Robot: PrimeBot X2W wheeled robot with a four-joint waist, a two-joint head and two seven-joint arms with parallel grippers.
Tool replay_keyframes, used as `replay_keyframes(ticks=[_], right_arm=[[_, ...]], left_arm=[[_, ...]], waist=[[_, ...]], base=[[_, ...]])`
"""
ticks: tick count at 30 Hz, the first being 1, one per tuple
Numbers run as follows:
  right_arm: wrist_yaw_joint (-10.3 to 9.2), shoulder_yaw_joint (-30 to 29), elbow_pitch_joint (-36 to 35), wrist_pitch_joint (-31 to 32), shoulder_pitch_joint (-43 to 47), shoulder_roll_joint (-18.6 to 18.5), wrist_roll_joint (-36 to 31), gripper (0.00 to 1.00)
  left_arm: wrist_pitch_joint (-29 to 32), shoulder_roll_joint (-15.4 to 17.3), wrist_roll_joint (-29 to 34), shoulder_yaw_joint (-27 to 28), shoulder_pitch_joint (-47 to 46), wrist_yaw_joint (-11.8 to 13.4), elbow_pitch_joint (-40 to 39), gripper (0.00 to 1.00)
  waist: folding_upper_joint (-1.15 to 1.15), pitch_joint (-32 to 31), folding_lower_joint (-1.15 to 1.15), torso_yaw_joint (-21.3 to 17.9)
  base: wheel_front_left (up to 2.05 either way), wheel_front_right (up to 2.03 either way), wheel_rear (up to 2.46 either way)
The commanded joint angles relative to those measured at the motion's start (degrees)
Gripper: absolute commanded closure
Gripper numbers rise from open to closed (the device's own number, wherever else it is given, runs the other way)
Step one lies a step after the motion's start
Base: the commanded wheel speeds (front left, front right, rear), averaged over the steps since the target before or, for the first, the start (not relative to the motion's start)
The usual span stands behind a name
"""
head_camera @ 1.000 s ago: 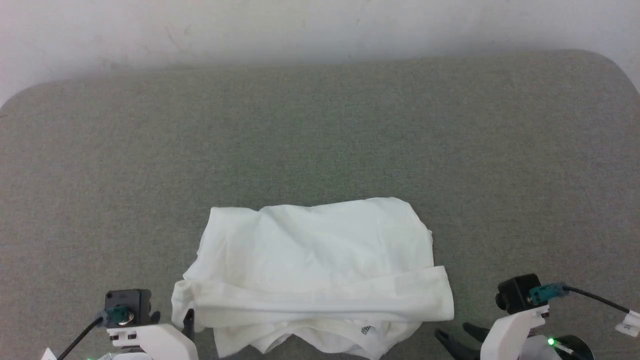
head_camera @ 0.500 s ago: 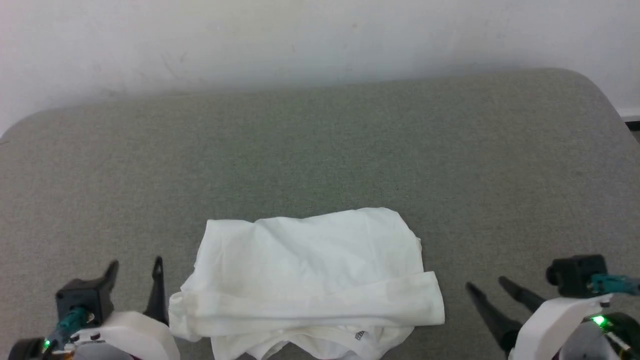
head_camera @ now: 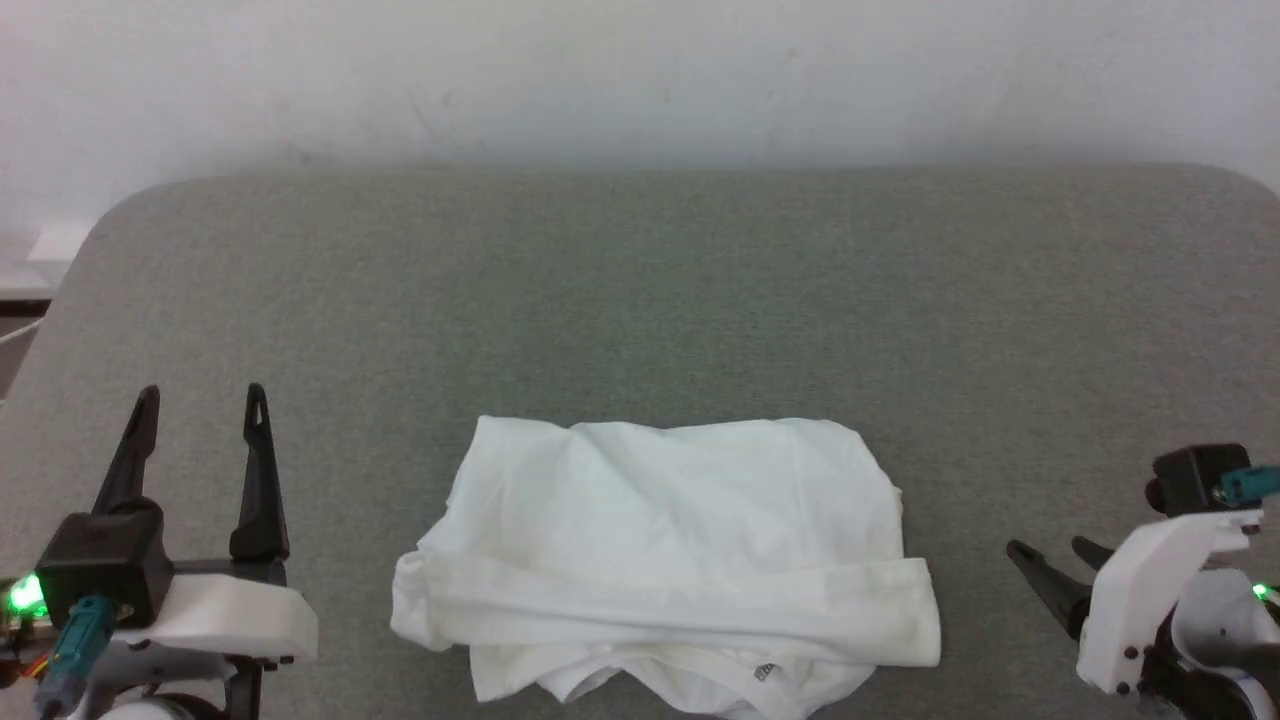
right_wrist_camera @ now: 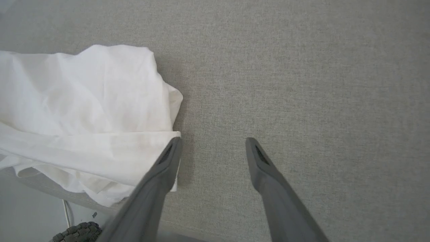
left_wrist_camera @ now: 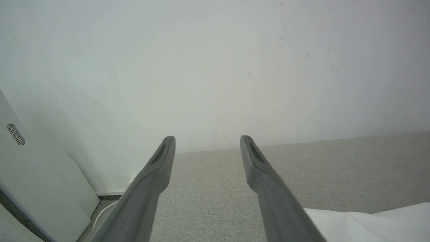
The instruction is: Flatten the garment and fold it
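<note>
Grey fabric tabletop point(head_camera: 640, 300); scuffed white wall point(head_camera: 640, 70) behind.

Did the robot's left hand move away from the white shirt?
Yes. The left gripper was at the left edge of the garment; now it sits apart from it, farther left, open.

White garment point(head_camera: 670, 560) lies folded, rumpled, near edge.
</note>
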Motion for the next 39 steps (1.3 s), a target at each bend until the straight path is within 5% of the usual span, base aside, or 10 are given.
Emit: replay_keyframes(ticks=[1, 11, 24, 25, 26, 39], right_arm=[[-0.05, 0.56, 1.4, 0.64, -1.94, -0.49, 1.15, 0.0], [-0.05, 7.22, 14.77, 6.58, -13.44, -1.65, 6.09, 0.0], [-0.05, 12.23, 23.66, 13.02, -15.38, 4.1, 7.73, 0.0], [-0.05, 12.35, 24.05, 13.65, -15.24, 4.5, 7.69, 0.27], [-0.05, 12.72, 24.23, 14.28, -15.13, 4.7, 7.57, 1.0], [-0.05, 12.1, 20.38, 12.5, -16.54, 2.92, 9.7, 1.0]], left_arm=[[-0.34, 0.77, 0.78, 0.32, -0.99, -0.52, -0.29, 0.0], [-0.68, 0.29, 2.23, -0.64, -3.84, -1.0, -2.16, 0.0], [-2.23, -2.07, 1.86, -1.43, -5.13, -1.33, -0.39, 0.0], [-2.16, -2.03, 1.83, -1.5, -5.15, -1.41, -0.29, 0.0], [-2.02, -2.0, 1.78, -1.59, -5.19, -1.49, -0.18, 0.0], [-0.27, -0.55, 2.02, -1.95, -5.03, -1.32, 0.71, 0.0]], waist=[[0.0, 1.05, 0.0, 1.99], [0.0, 6.12, 0.0, 6.5], [0.0, 9.62, 0.0, 7.3], [0.0, 9.56, 0.0, 7.21], [0.0, 9.49, 0.0, 7.14], [0.0, 5.59, 0.0, 6.08]], base=[[0.0, 0.0, 0.0], [0.0, 0.0, 0.0], [0.0, 0.0, 0.0], [0.0, 0.0, 0.0], [0.0, 0.0, 0.0], [0.0, 0.0, 0.0]])
